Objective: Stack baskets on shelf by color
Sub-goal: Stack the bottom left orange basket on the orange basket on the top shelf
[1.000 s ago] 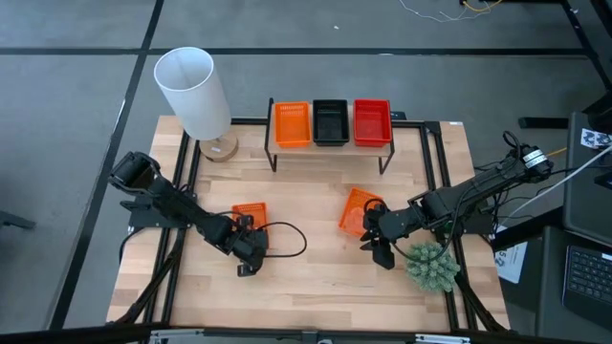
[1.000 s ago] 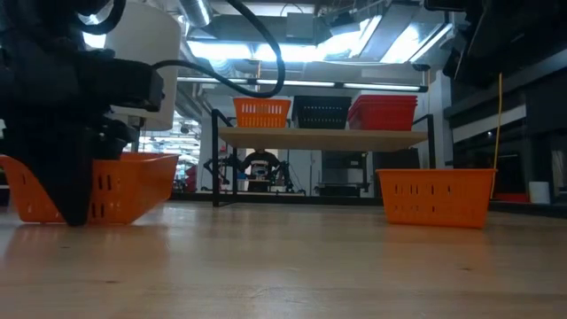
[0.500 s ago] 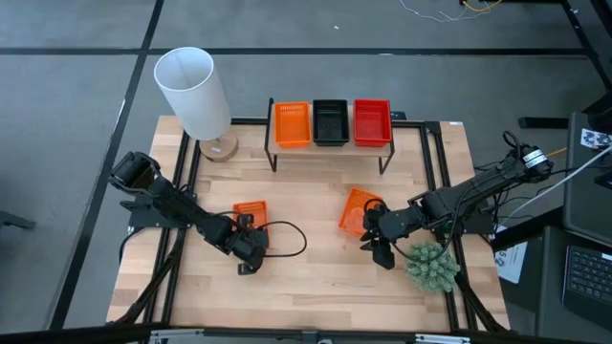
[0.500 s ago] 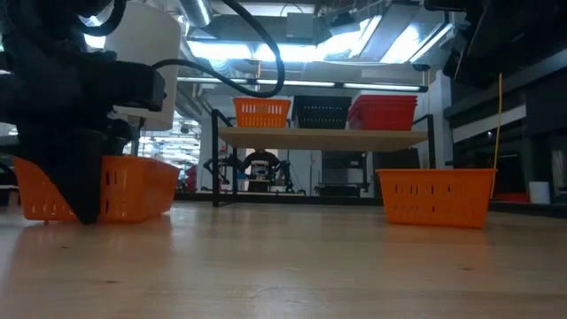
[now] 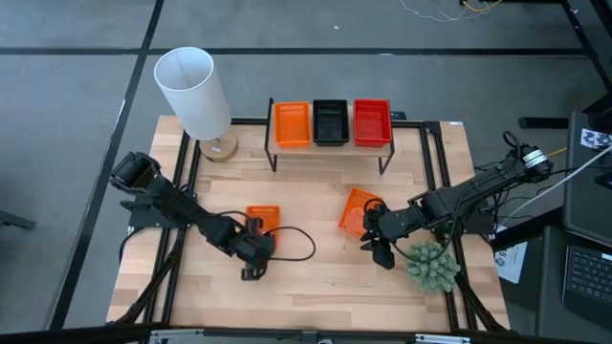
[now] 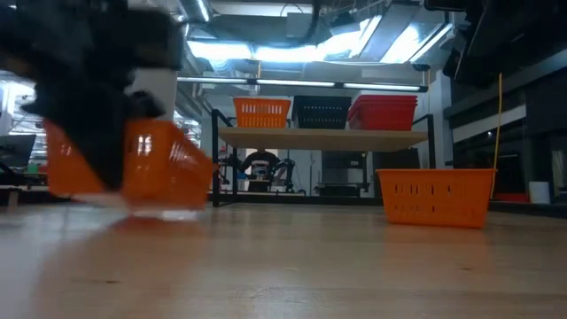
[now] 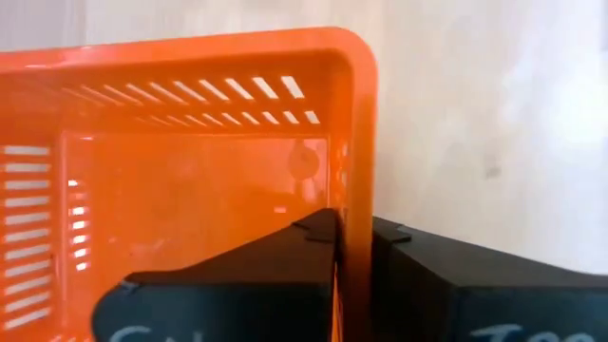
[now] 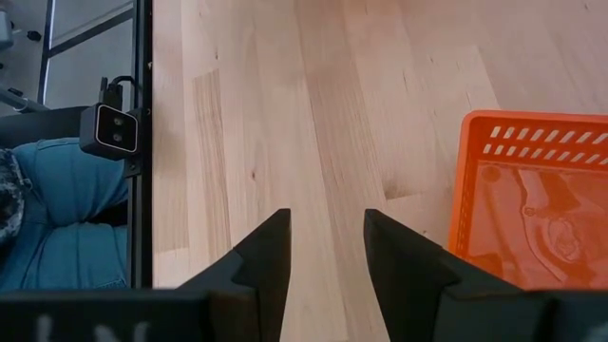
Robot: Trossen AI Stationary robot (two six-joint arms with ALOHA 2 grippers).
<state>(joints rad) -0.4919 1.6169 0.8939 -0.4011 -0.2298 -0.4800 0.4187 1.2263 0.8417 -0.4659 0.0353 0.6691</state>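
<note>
Wooden tabletop (image 5: 316,277) fills the centre of the high view, with grey floor around it. At the upper middle of that frame stands the shelf (image 5: 331,149), carrying three baskets side by side: an orange basket (image 5: 293,123), a black basket (image 5: 331,121) and a red basket (image 5: 372,122). In the low view the same row sits on the shelf top at centre frame. A white cylinder (image 5: 192,91) stands at the upper left, on the table's far left corner.

Left of centre in the high view, the left gripper (image 5: 253,241) is clamped on the rim of a second orange basket (image 5: 263,218); the left wrist view shows one dark finger inside the wall and one outside, pinching the rim. In the low view this basket (image 6: 133,168) appears at the left, tilted and raised off the wood.

Right of centre, the right gripper (image 5: 375,239) hangs well above the table with its fingers (image 8: 266,261) spread apart and holding nothing, just beside a third orange basket (image 5: 359,210), which stands on the tabletop at the low view's right. A green plant-like object (image 5: 430,265) lies near the lower right.
</note>
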